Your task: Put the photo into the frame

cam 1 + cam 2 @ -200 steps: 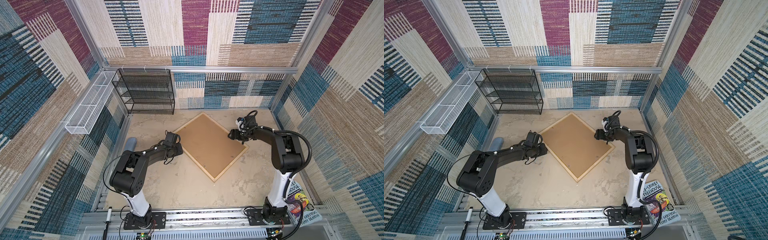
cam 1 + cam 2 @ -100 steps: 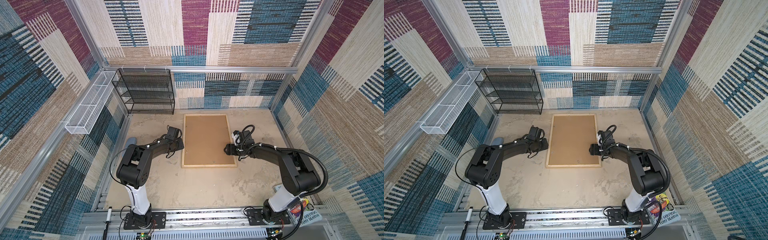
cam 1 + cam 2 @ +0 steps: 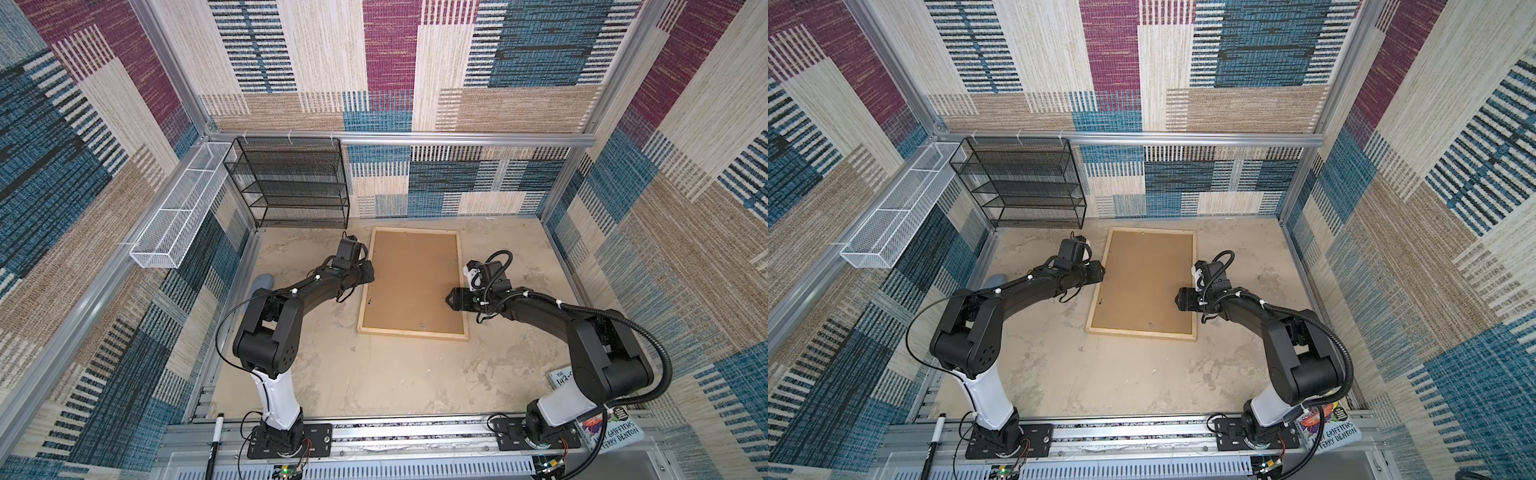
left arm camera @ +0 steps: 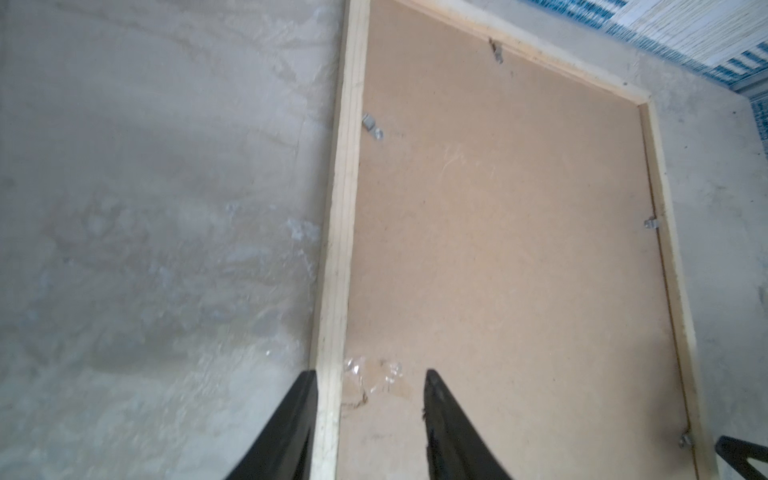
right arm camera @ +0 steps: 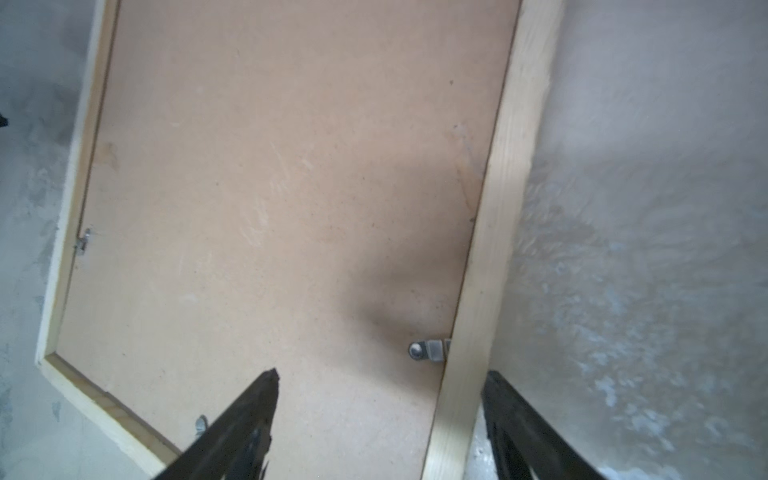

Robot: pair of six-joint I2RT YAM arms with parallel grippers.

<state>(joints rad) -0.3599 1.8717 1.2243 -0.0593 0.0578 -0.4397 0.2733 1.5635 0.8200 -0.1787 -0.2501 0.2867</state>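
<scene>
Now that frame swung diagonal to square, backing board up: left claw, right claw released astride rails; photo unseen, board removal likely next.

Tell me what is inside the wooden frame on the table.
A plain brown backing board fills the frame, lying flat between its rails, with small metal tabs at the inner edge. Anything beneath the board is covered and cannot be seen.

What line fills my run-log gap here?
pale wooden rectangular frame: face-down; left tool: open, straddling its edge; right tool: open, straddling opposite edge
</scene>
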